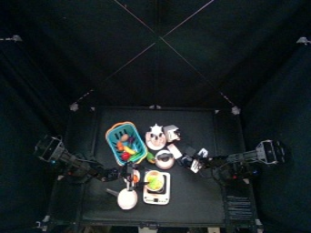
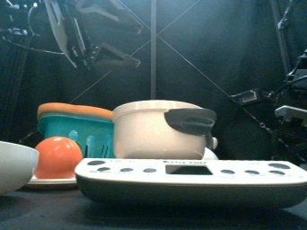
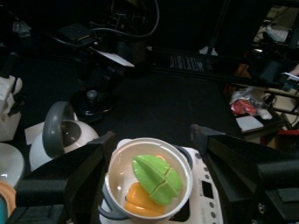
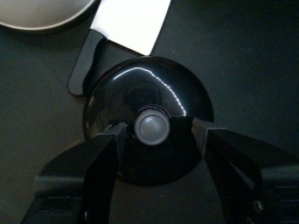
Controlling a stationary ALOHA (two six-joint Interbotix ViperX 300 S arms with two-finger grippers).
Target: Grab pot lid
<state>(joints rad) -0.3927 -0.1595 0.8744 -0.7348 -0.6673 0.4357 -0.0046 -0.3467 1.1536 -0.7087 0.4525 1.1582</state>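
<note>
The pot lid is a glossy black disc with a grey knob, lying flat on the black table. In the right wrist view my right gripper hangs right over it, open, with one jaw on each side of the knob and not touching it. In the top view the right gripper is at the table's right side; the lid is hard to tell from the table there. My left gripper is open and empty, above a pot of green and orange food on a toy stove.
A white cleaver with a black handle lies just beyond the lid, next to a white dish. A white pot, a teal basket, an orange and the white toy stove crowd the table's middle.
</note>
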